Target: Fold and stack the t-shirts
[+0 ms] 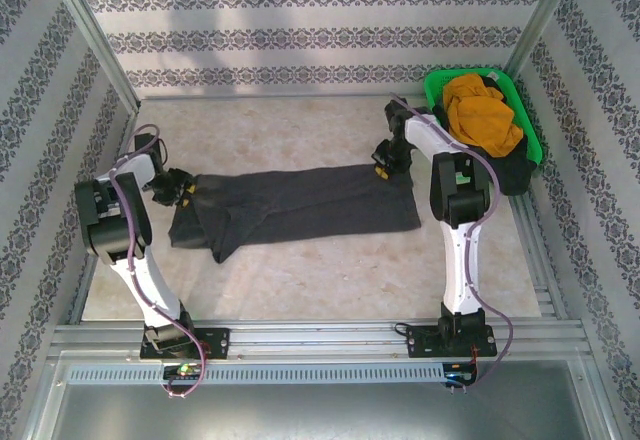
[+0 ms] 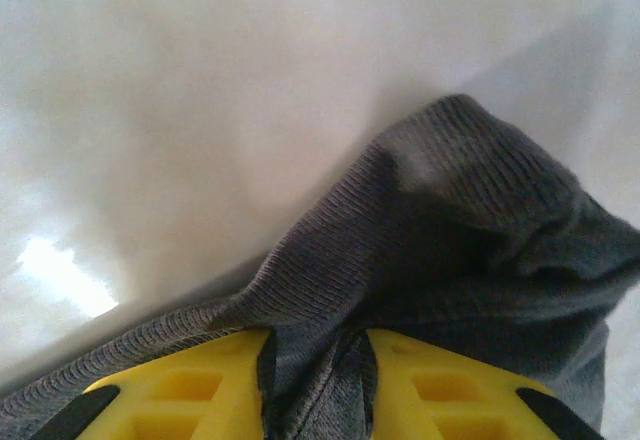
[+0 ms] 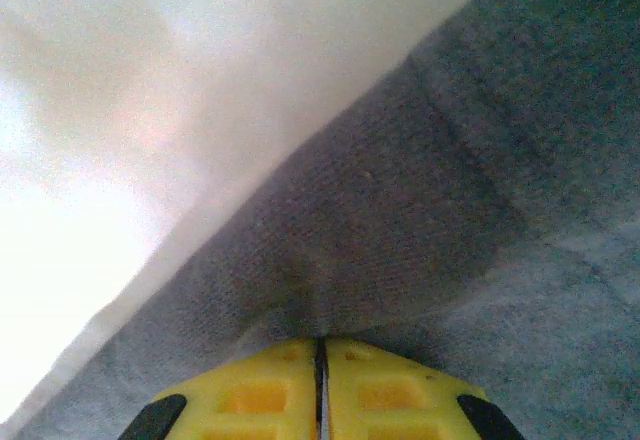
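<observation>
Patterned walls box in a pale bench [image 1: 300, 290]. The grey shirt [image 1: 300, 205] lies stretched across its middle, from 9 to 2 o'clock. The left tool [image 1: 180, 190] pinches a bunched fold at 9; the right tool [image 1: 385, 160] is closed on an edge at 2. The orange shirt [image 1: 480, 110] sits in the basket [image 1: 535, 145] at 1. Either thin pinch could slip if the arms pull apart, and the cloth would land crooked.

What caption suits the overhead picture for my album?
A charcoal t-shirt lies stretched on the table, pinched at opposite ends by the left claw and right claw.
</observation>
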